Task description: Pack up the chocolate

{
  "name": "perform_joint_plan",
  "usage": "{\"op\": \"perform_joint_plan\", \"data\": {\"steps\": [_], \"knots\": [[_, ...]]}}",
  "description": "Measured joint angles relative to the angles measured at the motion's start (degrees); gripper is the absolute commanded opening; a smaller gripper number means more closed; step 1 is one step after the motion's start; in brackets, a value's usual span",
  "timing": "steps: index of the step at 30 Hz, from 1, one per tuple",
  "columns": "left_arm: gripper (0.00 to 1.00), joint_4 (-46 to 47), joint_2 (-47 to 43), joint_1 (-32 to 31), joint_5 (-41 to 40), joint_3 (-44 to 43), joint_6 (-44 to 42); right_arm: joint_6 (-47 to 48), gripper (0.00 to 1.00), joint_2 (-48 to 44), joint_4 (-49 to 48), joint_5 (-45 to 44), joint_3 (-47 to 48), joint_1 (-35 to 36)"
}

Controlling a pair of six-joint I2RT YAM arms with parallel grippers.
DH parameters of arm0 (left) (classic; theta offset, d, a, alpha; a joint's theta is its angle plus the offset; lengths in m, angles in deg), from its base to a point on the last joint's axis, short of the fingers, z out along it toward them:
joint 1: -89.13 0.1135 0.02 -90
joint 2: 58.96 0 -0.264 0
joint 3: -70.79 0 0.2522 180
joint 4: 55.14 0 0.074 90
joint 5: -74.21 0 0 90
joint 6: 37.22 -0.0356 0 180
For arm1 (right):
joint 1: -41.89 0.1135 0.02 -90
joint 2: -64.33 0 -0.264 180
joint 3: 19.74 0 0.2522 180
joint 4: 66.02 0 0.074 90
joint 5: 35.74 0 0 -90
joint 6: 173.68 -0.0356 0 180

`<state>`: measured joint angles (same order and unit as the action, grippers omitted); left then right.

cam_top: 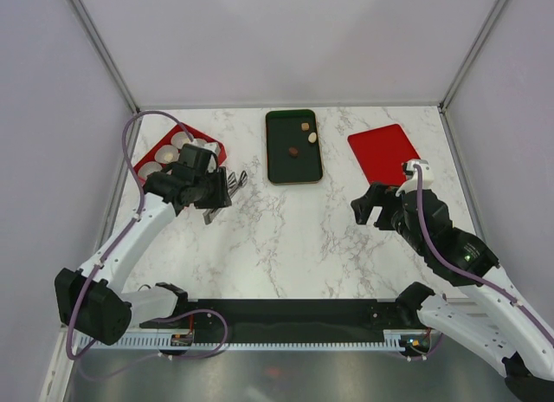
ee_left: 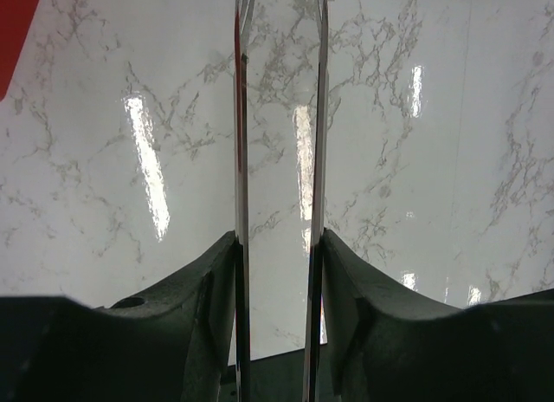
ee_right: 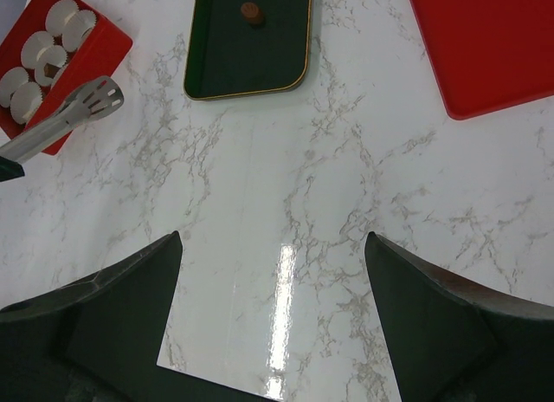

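Note:
Three chocolates lie in a dark green tray [cam_top: 279, 166]: a tan one [cam_top: 305, 126], a cream one [cam_top: 312, 137] and a dark brown one [cam_top: 293, 151]. The right wrist view shows a brown chocolate [ee_right: 250, 12] in that tray [ee_right: 216, 64]. My left gripper [cam_top: 215, 191] is shut on the long metal tongs [cam_top: 235, 182], whose two arms [ee_left: 241, 159] run between its fingers [ee_left: 277, 237] above bare marble. My right gripper [cam_top: 370, 208] is open and empty over the table [ee_right: 273, 246], right of the middle. The tongs' tips [ee_right: 91, 100] point toward the green tray.
A red box [cam_top: 206, 139] with several white paper cups [cam_top: 181, 139] stands at the back left, behind my left gripper; it also shows in the right wrist view [ee_right: 108, 47]. A flat red lid [cam_top: 383, 152] lies at the back right [ee_right: 485, 47]. Grey walls enclose the marble table.

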<state>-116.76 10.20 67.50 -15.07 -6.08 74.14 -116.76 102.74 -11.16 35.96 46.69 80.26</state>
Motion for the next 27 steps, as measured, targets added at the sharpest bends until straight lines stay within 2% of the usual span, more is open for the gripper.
{"op": "perform_joint_plan", "data": {"steps": [8, 16, 27], "knots": [[0.48, 7.82, 0.42, -0.76, 0.13, 8.61, 1.16, -0.61, 0.95, 0.00, 0.35, 0.00, 0.00, 0.00], [0.49, 11.93, 5.09, -3.04, 0.22, 10.19, 4.15, -0.13, 0.95, -0.72, 0.26, 0.00, -0.35, 0.00], [0.57, 13.27, 7.41, -7.34, -3.10, 13.77, 9.05, 0.44, 0.95, -2.62, 0.20, -0.09, -3.54, 0.00]]}}
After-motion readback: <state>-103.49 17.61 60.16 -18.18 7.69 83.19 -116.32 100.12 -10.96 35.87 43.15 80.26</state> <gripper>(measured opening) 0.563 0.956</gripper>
